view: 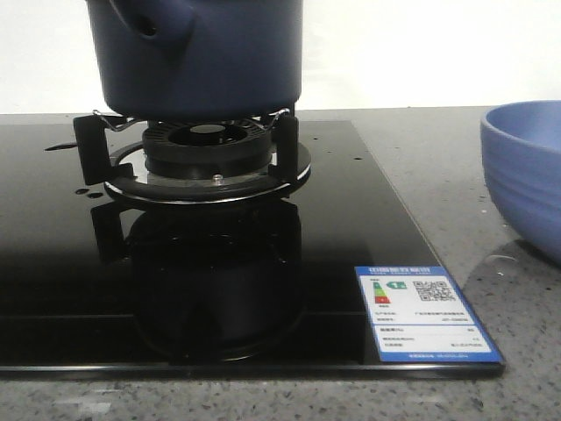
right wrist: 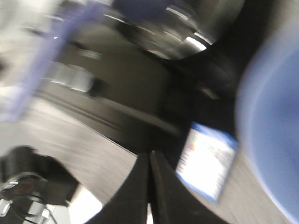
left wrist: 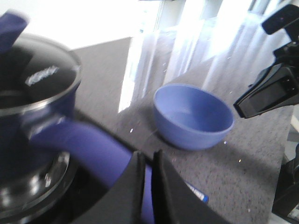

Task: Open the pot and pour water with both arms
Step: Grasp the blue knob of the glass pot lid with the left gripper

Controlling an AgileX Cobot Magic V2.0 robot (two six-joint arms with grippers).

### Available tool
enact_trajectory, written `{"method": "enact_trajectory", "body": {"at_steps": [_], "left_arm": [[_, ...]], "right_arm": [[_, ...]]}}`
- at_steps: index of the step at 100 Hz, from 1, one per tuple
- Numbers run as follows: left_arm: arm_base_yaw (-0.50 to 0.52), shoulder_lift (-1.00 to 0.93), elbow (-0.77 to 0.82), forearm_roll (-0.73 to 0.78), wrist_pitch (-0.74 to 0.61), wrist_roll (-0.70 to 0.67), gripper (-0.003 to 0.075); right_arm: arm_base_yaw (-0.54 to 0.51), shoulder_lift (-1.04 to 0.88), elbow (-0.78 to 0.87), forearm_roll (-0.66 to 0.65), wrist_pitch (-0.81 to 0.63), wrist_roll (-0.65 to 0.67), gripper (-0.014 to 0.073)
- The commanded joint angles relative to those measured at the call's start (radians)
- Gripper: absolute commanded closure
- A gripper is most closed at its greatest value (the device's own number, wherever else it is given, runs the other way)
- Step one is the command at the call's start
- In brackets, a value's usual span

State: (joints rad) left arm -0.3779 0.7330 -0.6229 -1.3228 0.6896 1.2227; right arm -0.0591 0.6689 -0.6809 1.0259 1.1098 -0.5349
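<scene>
The dark navy pot (view: 202, 61) stands on the burner grate, its hollow handle pointing to the front left. In the left wrist view the pot (left wrist: 14, 140) carries a glass lid (left wrist: 37, 74) with a blue knob. Its handle (left wrist: 88, 144) reaches toward my left gripper (left wrist: 148, 156), whose fingers are slightly open just over the handle's end, not around it. My right gripper (right wrist: 149, 156) is shut and empty above the counter by the stove's front corner; that view is blurred. A few small glossy drops (view: 81, 190) lie on the glass left of the burner. Neither gripper shows in the front view.
A paler blue bowl (view: 526, 175) sits on the grey counter right of the stove, also in the left wrist view (left wrist: 194, 116). The black glass cooktop (view: 351, 228) has a burner (view: 210, 145) and a label sticker (view: 425, 314). The right arm (left wrist: 271, 88) hangs beyond the bowl.
</scene>
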Motion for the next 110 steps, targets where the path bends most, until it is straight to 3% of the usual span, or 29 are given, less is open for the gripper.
{"method": "enact_trajectory", "body": {"at_steps": [1,10,17,27,32,39,46,66,93,110], "left_arm": [[-0.014,0.058,-0.07,-0.129,0.0,0.123,0.072],[-0.012,0.108,-0.122,-0.126,0.011,0.153,0.0671],[-0.012,0.146,-0.16,-0.126,0.011,0.188,0.0558],[-0.012,0.199,-0.213,-0.126,-0.028,0.191,0.0342],[-0.012,0.223,-0.234,-0.126,-0.058,0.193,0.0274],[-0.012,0.257,-0.261,-0.126,-0.083,0.237,0.0241],[-0.012,0.29,-0.286,-0.126,-0.109,0.286,0.0241],[-0.012,0.39,-0.328,-0.13,-0.268,0.382,0.0238],[-0.012,0.53,-0.41,-0.317,-0.277,0.532,0.0236],[-0.012,0.604,-0.459,-0.337,-0.261,0.535,0.0232]], "right_arm": [[-0.001,0.01,-0.037,0.146,-0.074,-0.123,0.0663],[-0.001,0.01,-0.051,0.146,-0.087,-0.167,0.0645],[-0.001,0.01,-0.058,0.146,-0.095,-0.196,0.0575],[-0.001,0.01,-0.06,0.146,-0.123,-0.198,0.037],[-0.001,0.01,-0.06,0.146,-0.134,-0.198,0.0226],[-0.001,0.01,-0.06,0.146,-0.151,-0.206,0.0082],[-0.001,0.01,-0.06,0.146,-0.153,-0.226,0.0007],[-0.001,0.01,-0.06,0.146,-0.171,-0.246,-0.0006],[-0.001,0.01,-0.06,0.146,-0.184,-0.246,-0.0006],[-0.001,0.01,-0.06,0.146,-0.198,-0.246,-0.0006]]}}
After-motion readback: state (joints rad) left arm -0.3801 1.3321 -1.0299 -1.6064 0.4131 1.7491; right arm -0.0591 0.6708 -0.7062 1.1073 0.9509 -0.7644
